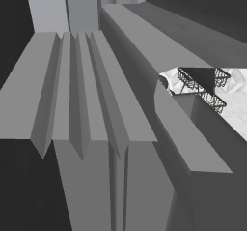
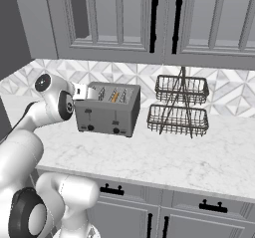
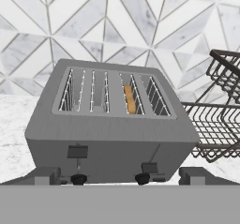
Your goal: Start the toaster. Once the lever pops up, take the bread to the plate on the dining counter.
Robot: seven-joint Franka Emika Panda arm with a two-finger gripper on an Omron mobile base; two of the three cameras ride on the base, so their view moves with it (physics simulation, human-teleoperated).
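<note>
A: White marble worktop carries the boxy grey four-slot toaster; the tan bread slice sits in its right-hand slot pair.

B: Gripper gapes wide, empty, before the toaster's front. Two levers there; pressing the left one would miss the bread's side.

toaster: one, centre of the hand view
toaster slots: four, in two pairs
bread: one slice, in the third slot from the left
levers: two, left one higher than right one
knobs: two, along the toaster's lower front
wire basket rack: one, two tiers, right of centre
drawer handles: two, lower part of the right base view
</note>
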